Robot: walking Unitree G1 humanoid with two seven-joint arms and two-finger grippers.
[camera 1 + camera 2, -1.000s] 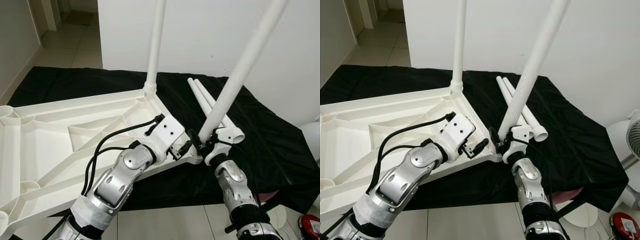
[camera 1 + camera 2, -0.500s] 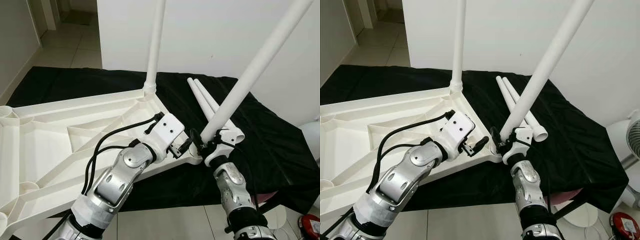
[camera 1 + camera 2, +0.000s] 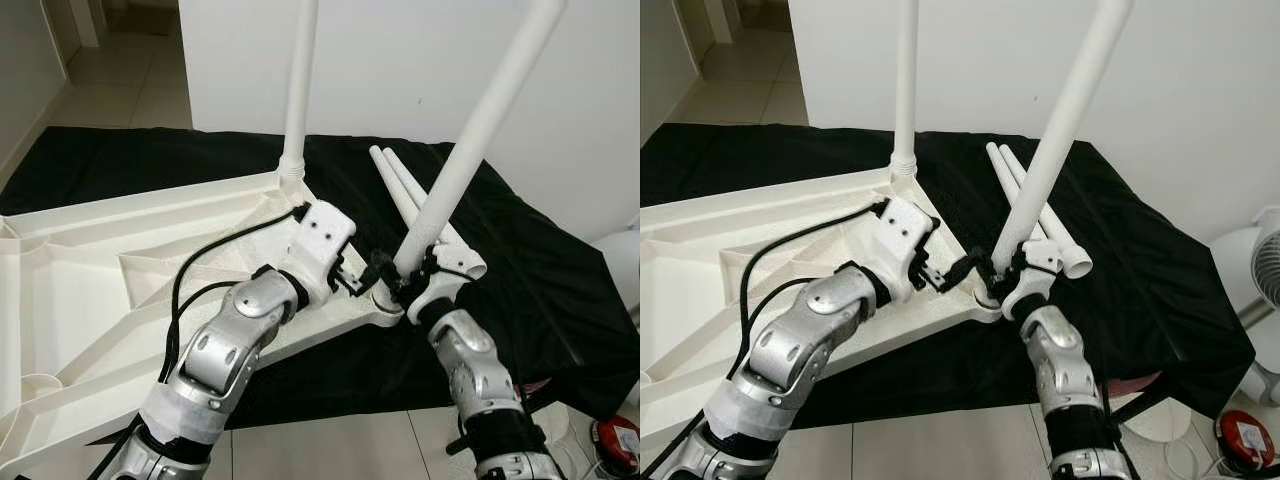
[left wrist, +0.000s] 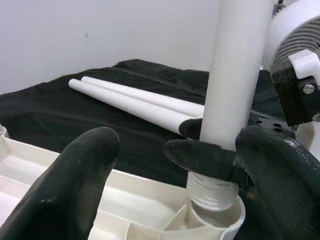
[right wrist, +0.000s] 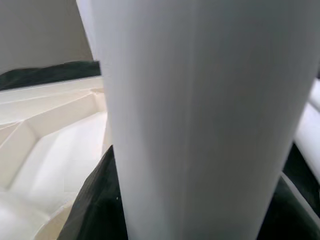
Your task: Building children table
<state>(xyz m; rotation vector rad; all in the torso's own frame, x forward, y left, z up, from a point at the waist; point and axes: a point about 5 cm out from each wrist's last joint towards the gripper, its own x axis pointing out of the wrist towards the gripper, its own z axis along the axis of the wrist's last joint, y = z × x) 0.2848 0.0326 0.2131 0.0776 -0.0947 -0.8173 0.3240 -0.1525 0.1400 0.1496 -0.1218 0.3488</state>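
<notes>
The white table top [image 3: 90, 270] lies upside down on a black cloth [image 3: 545, 290]. One white leg [image 3: 298, 90] stands upright in its far corner. A second leg [image 3: 470, 140] leans to the right, its threaded end [image 4: 212, 192] resting in the near right corner socket [image 3: 383, 305]. My right gripper [image 3: 402, 278] is shut on this leg just above the thread. My left gripper [image 3: 362, 280] is open right beside the socket, with its fingers [image 4: 82, 170] spread wide on either side of the leg's base, not touching it. Two loose legs [image 3: 405, 190] lie side by side on the cloth behind.
A white wall [image 3: 420, 60] stands close behind the cloth. A white fan [image 3: 1252, 275] and a red object [image 3: 1247, 442] are on the tiled floor at the right. The cloth's front edge [image 3: 940, 405] hangs just before my body.
The held leg has swung back from a strong rightward lean to a steeper angle. My left gripper has moved closer to the leg's base. The camera has shifted slightly.
</notes>
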